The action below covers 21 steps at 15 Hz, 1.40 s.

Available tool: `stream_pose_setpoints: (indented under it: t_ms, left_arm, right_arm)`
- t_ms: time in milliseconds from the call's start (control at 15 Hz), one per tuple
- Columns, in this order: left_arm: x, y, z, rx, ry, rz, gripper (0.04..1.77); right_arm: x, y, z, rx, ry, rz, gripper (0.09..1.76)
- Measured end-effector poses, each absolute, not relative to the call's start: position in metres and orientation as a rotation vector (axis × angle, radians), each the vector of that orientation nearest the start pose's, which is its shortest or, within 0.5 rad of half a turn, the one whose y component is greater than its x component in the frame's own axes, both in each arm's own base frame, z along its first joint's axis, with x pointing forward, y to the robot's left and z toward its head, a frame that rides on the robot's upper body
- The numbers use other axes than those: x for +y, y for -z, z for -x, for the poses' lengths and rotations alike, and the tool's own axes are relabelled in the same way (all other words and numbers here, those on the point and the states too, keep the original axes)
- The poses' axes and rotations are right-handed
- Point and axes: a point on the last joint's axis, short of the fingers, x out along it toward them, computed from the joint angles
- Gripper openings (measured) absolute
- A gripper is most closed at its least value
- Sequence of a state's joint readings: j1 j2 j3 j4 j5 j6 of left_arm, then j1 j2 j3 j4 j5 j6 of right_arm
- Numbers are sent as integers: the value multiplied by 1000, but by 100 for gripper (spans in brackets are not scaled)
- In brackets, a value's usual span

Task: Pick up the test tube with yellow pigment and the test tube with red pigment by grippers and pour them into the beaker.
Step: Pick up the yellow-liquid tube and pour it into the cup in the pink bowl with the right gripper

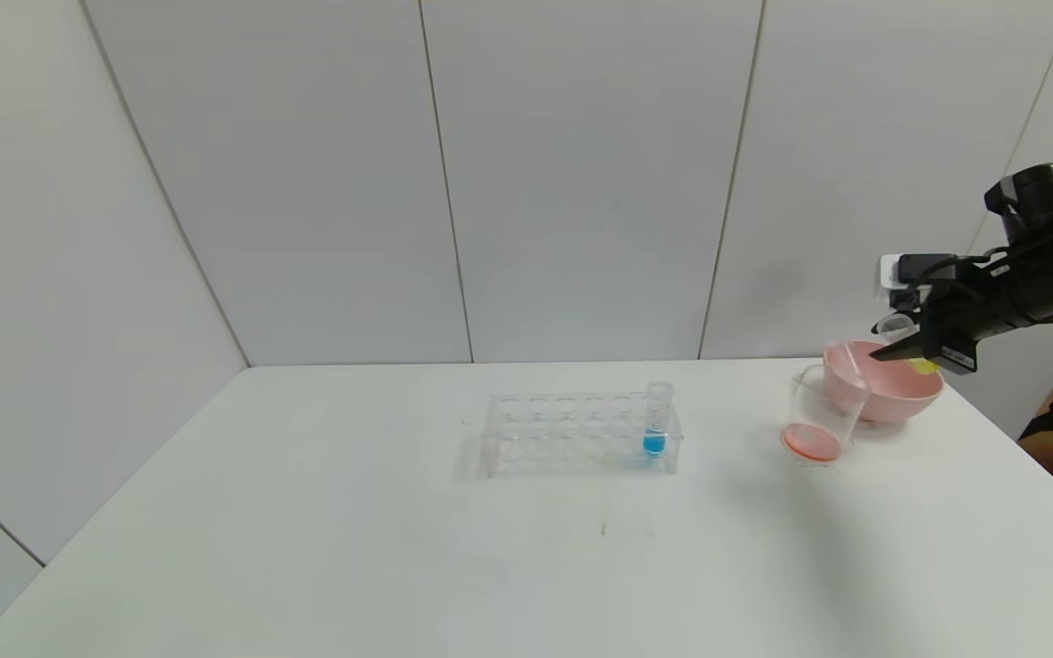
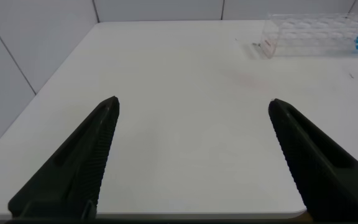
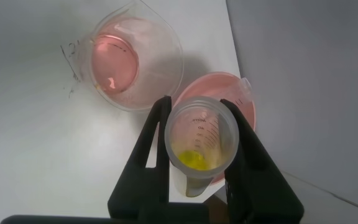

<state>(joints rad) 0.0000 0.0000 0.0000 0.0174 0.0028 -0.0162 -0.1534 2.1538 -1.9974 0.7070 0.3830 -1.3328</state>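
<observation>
Step in hand, as I judge it: the second pour. The beaker [image 1: 821, 416], right of centre in the head view, already has a thin red-orange layer on its bottom, so the red pigment looks to be poured; no red tube is visible anywhere. The right gripper [image 1: 901, 347], at the right edge of the head view, is clenched on the test tube with yellow pigment [image 1: 909, 345], one finger on each side of its wall. The tube hangs over the pink bowl [image 1: 892, 395], just behind and to the right of the beaker, not over the beaker itself. Orientation: in the head view the tube's long axis is tilted, open mouth toward upper left, yellow tip toward lower right and lower than the mouth, so nothing can run out yet. The right wrist view looks straight down the open mouth, with yellow liquid pooled at the tube's bottom and the beaker in the upper left of that frame. Next move calls for carrying the mouth leftward over the beaker's rim, then rolling the wrist until the mouth drops below the tip. Left gripper [image 2: 191, 155] is released, jaws spread wide above bare table [image 2: 179, 93], idle. The rack [image 1: 581, 434], centre of the head view, holds only a blue tube [image 1: 656, 420], upright.
</observation>
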Motion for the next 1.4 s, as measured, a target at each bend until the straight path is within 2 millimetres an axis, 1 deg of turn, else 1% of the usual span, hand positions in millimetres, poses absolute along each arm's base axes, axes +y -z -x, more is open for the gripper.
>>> stream_pose_setpoints:
  t_ms: [400, 733, 1067, 1400]
  left_arm:
    - [0, -74, 23, 17, -3, 16, 172]
    - [0, -74, 23, 17, -3, 17, 172]
    - [0, -74, 23, 18, -3, 17, 172]
    - [0, -74, 23, 17, -3, 17, 172]
  right_arm:
    - [-54, -221, -411, 555, -720, 1059, 56]
    - [-50, -223, -410, 610, -673, 1150, 56]
    - [-41, -228, -408, 630, -649, 1217, 56]
    - [-30, -230, -408, 660, -626, 1258, 56]
